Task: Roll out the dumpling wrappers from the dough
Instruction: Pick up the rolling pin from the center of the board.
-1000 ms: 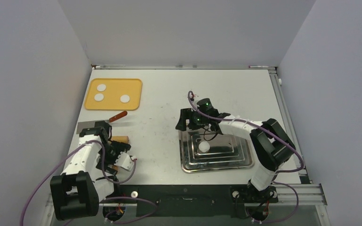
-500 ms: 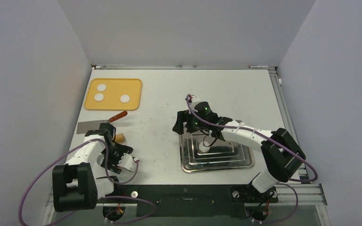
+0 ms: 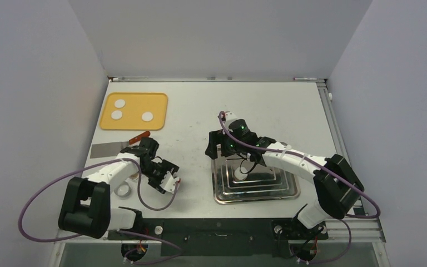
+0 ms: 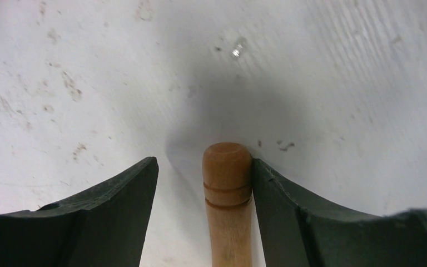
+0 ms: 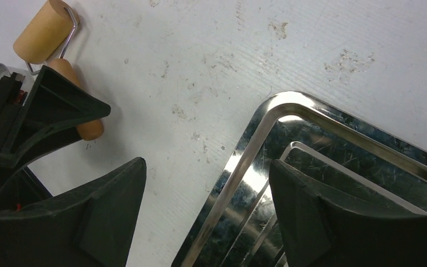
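**Left gripper (image 4: 204, 163) straddled the roller handle (image 4: 227, 189), not yet clamped; right gripper (image 5: 207, 164) gaped wide and empty over the tray (image 5: 289, 95).**
3 pieces of dough (image 3: 117, 114) lay on the board (image 3: 157, 103), upper left; likely soft, light and sticky, best pinched gently at the edges.

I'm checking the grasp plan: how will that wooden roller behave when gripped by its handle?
Its handle looks smooth, round and rigid: likely no flex, but it could twist between the fingers. The drum beyond it probably spins and weighs that end down.
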Controlling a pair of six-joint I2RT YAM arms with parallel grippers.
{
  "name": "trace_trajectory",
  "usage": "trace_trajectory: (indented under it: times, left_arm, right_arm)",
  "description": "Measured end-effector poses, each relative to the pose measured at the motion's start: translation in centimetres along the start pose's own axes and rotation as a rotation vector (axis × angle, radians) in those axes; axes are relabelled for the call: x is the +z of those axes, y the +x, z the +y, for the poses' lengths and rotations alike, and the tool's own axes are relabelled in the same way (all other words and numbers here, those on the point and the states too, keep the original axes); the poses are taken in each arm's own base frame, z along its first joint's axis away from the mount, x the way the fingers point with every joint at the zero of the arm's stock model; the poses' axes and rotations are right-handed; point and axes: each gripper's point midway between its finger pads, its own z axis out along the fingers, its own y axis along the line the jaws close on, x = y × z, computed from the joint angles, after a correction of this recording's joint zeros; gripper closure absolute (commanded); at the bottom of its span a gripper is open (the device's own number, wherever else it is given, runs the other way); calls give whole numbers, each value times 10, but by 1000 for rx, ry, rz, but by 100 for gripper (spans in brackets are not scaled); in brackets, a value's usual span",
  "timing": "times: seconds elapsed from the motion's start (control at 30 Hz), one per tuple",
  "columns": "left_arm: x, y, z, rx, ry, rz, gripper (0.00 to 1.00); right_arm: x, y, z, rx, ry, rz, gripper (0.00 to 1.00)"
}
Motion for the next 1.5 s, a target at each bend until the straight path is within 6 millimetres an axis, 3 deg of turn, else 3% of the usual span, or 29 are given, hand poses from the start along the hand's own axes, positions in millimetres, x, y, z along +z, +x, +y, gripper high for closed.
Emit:
trace_trajectory:
  times: [0.17, 0.37, 0.47, 0.53, 0.6, 0.73, 0.9, 1.03, 1.2, 1.33, 1.5]
  left_arm:
    - [6, -4, 21, -83, -15, -17, 29]
    - [-10, 29, 23, -199, 7, 74, 26]
    - [-13, 36, 20, -223, 20, 102, 28]
    - [-13, 38, 19, -233, 21, 113, 36]
    - [-13, 39, 17, -244, 22, 121, 52]
    - [-12, 39, 9, -251, 22, 141, 99]
    - [-13, 37, 11, -260, -4, 144, 100]
    - [-18, 19, 19, -347, -77, 79, 100]
    - [-50, -23, 62, -478, -272, -79, 100]
    - [-82, -53, 109, -562, -402, -231, 100]
    - [-92, -68, 130, -668, -462, -339, 100]
  right_arm:
    - [-10, -7, 0, -26, 11, -24, 24]
    - [-14, -10, -1, -42, 20, -36, 24]
    - [-14, -9, -2, -45, 25, -32, 24]
    - [-14, -8, -3, -44, 28, -29, 24]
    - [-14, -7, -4, -43, 32, -28, 24]
    - [-14, -3, -7, -30, 42, -23, 21]
    - [-20, 0, -9, 13, 50, -36, 14]
    - [-30, -7, -4, 66, 34, -85, 14]
    - [-28, -25, 25, 128, -34, -180, 16]
    - [-13, -32, 63, 183, -147, -226, 24]
    - [18, -33, 77, 278, -229, -238, 27]
